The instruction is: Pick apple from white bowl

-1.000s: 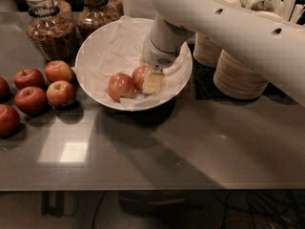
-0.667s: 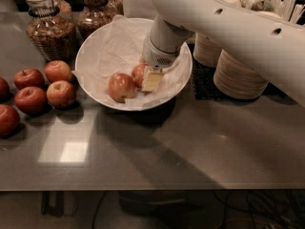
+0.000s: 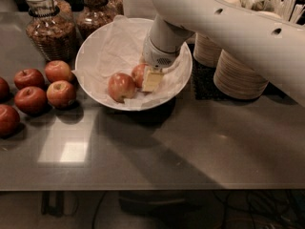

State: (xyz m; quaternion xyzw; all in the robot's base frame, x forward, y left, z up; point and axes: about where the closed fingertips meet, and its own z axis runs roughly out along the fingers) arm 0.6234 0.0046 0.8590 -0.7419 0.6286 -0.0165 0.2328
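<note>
The gripper is reaching down inside the white bowl, sitting against the apple, which is lying just to its left. Whether it is clasping the fruit cannot be told. A paler apple is resting farther to the gripper's left, just beside the first.

High close view onto tool in white bowl

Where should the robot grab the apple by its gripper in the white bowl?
Around its round middle, coming from above. The apple sits low in the white bowl, and the bowl's raised wall and the other apple close beside it crowd the sides. The gripper is down at its right side.
</note>
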